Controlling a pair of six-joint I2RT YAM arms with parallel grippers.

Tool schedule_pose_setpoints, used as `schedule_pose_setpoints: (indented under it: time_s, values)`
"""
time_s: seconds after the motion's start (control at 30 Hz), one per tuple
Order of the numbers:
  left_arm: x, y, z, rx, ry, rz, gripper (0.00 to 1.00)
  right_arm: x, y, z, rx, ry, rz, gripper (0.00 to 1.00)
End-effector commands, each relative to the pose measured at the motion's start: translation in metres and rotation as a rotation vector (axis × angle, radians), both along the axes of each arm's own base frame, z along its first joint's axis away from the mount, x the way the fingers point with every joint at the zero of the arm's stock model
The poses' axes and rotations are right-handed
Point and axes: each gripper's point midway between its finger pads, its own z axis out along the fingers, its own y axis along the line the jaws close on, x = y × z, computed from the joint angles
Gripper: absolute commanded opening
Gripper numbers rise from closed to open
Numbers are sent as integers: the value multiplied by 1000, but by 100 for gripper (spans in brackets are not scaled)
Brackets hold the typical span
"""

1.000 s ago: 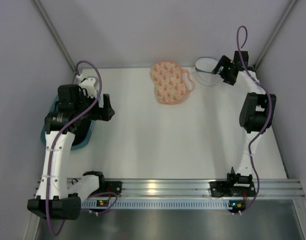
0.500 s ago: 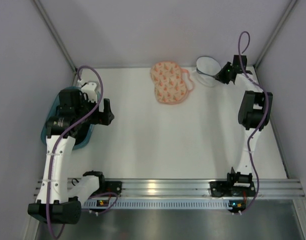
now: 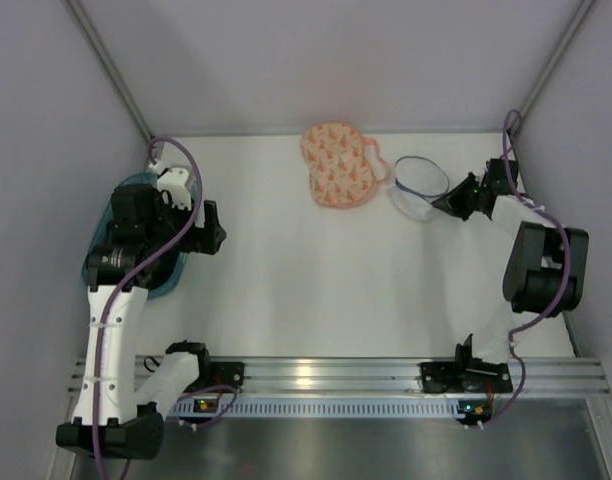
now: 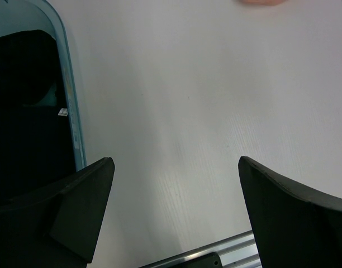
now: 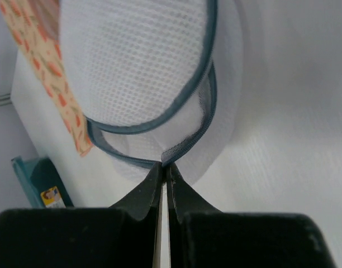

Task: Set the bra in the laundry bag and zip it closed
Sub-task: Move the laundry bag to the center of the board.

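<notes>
Bra: cream-peach, triangle print, lies at surface far edge, centre. Right fingers pinched shut on mesh laundry bag rim; left fingers spread wide, empty. Dark mass in teal bin indistinct.

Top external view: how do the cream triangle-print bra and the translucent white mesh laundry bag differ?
The cream bra is opaque, patterned and untouched; the mesh laundry bag is see-through, white with a dark rim. The right claw pinches the mesh laundry bag's rim, not the cream bra. Both are soft.

Mesh laundry bag, cloth bra, matt table
</notes>
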Motion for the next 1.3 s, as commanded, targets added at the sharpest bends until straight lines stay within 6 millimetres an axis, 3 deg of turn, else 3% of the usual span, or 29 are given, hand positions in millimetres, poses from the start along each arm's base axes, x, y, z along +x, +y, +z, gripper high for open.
schedule_pose_setpoints:
  time_s: [0.0, 0.03, 0.07, 0.1, 0.13, 0.23, 0.33, 0.5, 0.63, 0.67, 0.7, 0.73, 0.87, 0.9, 0.97, 1.0, 1.07, 1.1, 1.17, 1.2, 1.27]
  values:
    - [-4, -3, 3, -7, -27, -20, 99, -29, 21, 45, 63, -126, 40, 0]
    - [-5, -4, 3, -11, -27, -25, 99, -48, 24, 30, 64, -106, 33, 0]
    - [-7, -5, 2, -13, -30, -29, 99, -55, 18, 30, 34, -118, -3, 0]
    - [-7, -5, 2, -14, -28, -27, 99, -64, 16, 47, 0, -177, -13, 0]
    - [-7, -5, 2, -16, -27, -29, 99, -80, 18, 36, -12, -151, -11, 0]
    - [-10, -5, 4, -16, -38, -25, 99, -109, 33, 34, -28, -124, 72, 0]
    - [-10, -6, 6, -27, -40, -27, 99, -127, 44, 36, -8, -118, 122, 0]
    - [-9, -9, 6, -51, -27, -19, 99, -157, 82, 37, 65, -110, 237, 0]
    - [-7, -10, 7, -63, -21, -15, 99, -188, 114, 23, 103, -58, 297, 7]
    - [-6, -10, 7, -66, -18, -16, 99, -194, 121, 24, 138, -52, 313, 37]
    - [-6, -10, 7, -66, -18, -17, 99, -199, 128, 23, 186, -49, 310, 59]
    - [-6, -11, 7, -70, -16, -16, 99, -204, 135, 26, 216, -55, 330, 74]
    - [-7, -12, 2, -69, -4, -28, 99, -207, 152, 59, 202, -183, 468, 74]
    - [-8, -12, 1, -68, -4, -31, 99, -200, 155, 79, 178, -249, 503, 74]
    - [-9, -16, -1, -72, -1, -58, 99, -200, 157, 85, 97, -299, 625, 71]
    - [-10, -18, 0, -76, -4, -76, 99, -191, 159, 111, 53, -373, 678, 71]
    - [-12, -23, 1, -83, -11, -119, 99, -197, 156, 108, -38, -372, 851, 75]
    - [-13, -24, 1, -82, -14, -127, 99, -188, 157, 132, -81, -446, 906, 75]
    - [-14, -27, 5, -85, -28, -151, 99, -193, 152, 130, -159, -458, 1038, 68]
    - [-14, -28, 5, -86, -26, -157, 99, -180, 151, 137, -196, -473, 1057, 65]
    - [-13, -28, 4, -88, -19, -154, 99, -163, 140, 128, -330, -480, 1086, 59]
